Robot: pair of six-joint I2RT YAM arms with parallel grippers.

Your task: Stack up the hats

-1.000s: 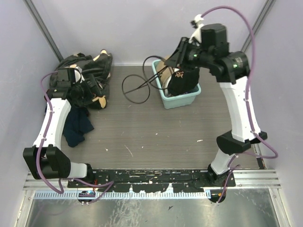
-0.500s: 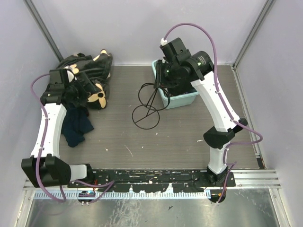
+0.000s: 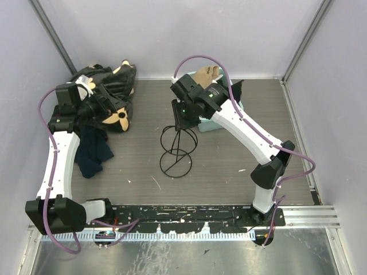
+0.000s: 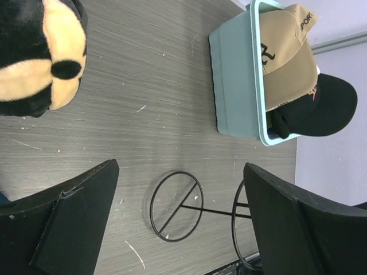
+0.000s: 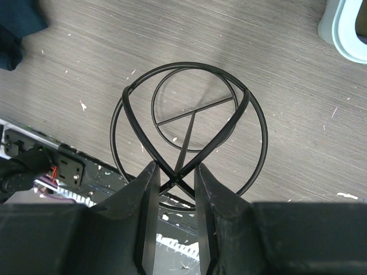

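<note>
Two hats lie in the teal bin: a tan cap and under it a black cap. From above, the tan cap and the black cap peek out behind the right arm. My right gripper is shut on the top crossing of a black wire stand. The wire stand has its ring base on the table, left of the bin. My left gripper is open and empty, far left over the flowered fabric. No other hats show.
Black fabric with tan flower shapes is heaped at the back left, and dark navy clothing lies in front of it. Walls close in the table on the back and both sides.
My right gripper has carried the wire stand from over the bin leftward and down to the table's middle, uncovering the caps. The left arm has drawn back slightly.
</note>
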